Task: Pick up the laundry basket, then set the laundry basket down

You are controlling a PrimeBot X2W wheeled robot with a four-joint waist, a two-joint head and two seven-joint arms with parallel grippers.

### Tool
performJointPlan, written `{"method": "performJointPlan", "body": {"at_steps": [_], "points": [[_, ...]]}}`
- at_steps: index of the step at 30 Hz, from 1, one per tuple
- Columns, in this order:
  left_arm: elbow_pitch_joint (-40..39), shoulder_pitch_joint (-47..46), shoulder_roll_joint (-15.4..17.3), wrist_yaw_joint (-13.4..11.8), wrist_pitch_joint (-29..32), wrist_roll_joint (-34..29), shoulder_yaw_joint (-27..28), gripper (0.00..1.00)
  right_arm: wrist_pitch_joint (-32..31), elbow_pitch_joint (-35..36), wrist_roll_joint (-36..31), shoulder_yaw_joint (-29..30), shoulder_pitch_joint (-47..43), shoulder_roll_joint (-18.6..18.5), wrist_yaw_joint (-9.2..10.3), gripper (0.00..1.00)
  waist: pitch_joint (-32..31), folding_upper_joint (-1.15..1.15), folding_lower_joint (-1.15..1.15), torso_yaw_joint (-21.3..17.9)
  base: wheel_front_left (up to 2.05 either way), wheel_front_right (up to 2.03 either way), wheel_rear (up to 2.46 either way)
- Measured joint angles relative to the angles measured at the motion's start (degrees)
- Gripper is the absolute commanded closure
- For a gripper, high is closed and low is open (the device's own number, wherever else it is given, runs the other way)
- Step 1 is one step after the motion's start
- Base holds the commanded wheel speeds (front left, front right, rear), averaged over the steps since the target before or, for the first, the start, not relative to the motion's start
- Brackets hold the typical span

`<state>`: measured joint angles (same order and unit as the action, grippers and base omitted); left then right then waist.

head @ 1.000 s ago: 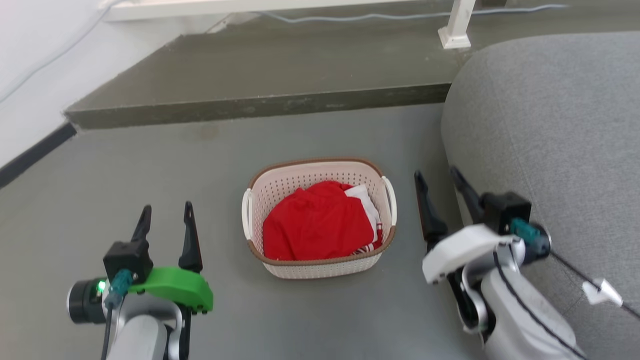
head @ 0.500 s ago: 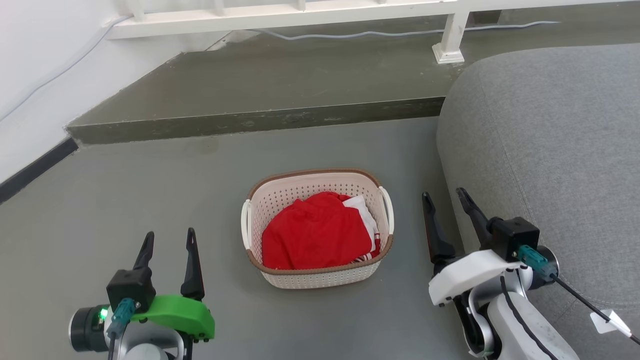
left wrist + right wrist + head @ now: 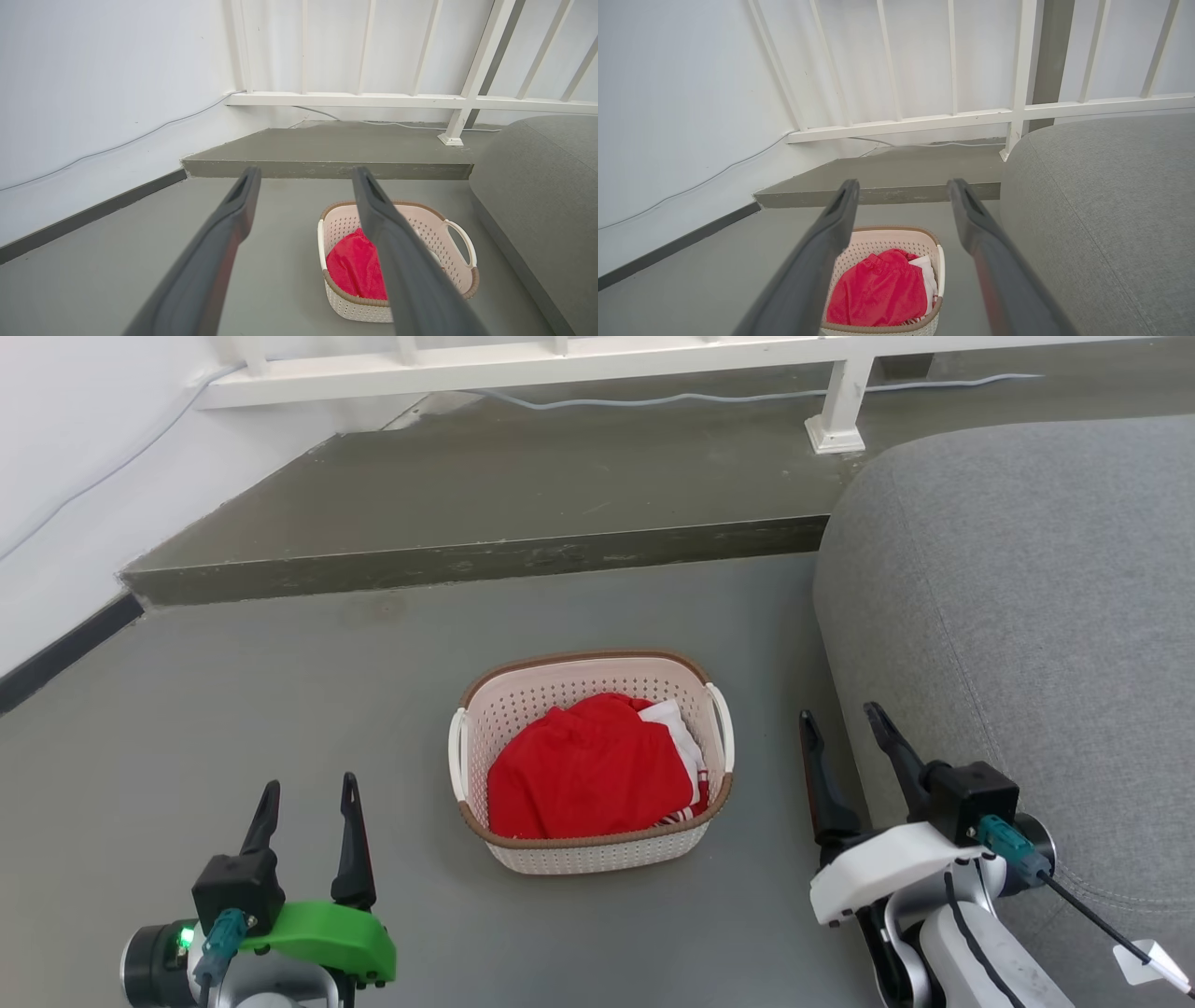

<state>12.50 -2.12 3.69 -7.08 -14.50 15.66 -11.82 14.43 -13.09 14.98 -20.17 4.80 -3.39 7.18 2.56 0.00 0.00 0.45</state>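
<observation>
The laundry basket (image 3: 597, 851) stands upright on the grey floor in the middle of the head view, cream with a brown rim, white side handles and red cloth (image 3: 588, 770) inside. My left gripper (image 3: 309, 783) is open at the lower left, well apart from the basket. Open too, my right gripper (image 3: 842, 713) hovers just right of the basket's right handle without touching it. From the left wrist the laundry basket (image 3: 355, 310) appears partly behind my right finger (image 3: 402, 266). In the right wrist view the laundry basket (image 3: 889, 241) sits low between the fingers.
A grey sofa (image 3: 1027, 597) fills the right side, close to my right arm. A raised concrete step (image 3: 485, 560) runs behind the basket, with a white railing (image 3: 523, 355) and a cable beyond it. A white wall (image 3: 56, 476) with a dark skirting is at the left.
The camera has tilted up, shifting the scene down the picture. Both grippers have drawn back toward the bottom edge, staying open. The basket rests in the same spot on the floor.
</observation>
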Motion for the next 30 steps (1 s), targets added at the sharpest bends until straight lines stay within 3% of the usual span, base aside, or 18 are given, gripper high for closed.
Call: {"method": "performJointPlan", "body": {"at_steps": [17, 18, 30], "points": [[-0.37, 1.31, -0.24, -0.01, 0.0, -0.41, 0.34, 0.0, 0.0, 1.09, -0.92, 0.44, -1.86, 0.19, 0.0, 0.0, -0.15, 0.0, 0.0, -0.35, 0.0, 0.0, 0.0], [-0.38, 1.33, -0.29, -0.01, 0.0, -0.44, 0.32, 1.0, 0.0, 1.13, -0.92, 0.47, -1.87, 0.19, 0.0, 1.0, -0.19, 0.0, 0.0, -0.34, 0.0, 0.0, 0.0], [2.4, 2.7, -1.11, 0.54, 0.44, 1.93, 0.44, 1.0, -0.11, -0.46, 1.24, 0.29, -5.26, 0.18, -0.62, 1.0, -0.34, 0.0, 0.0, -0.37, 0.0, 0.0, 0.0]]}}
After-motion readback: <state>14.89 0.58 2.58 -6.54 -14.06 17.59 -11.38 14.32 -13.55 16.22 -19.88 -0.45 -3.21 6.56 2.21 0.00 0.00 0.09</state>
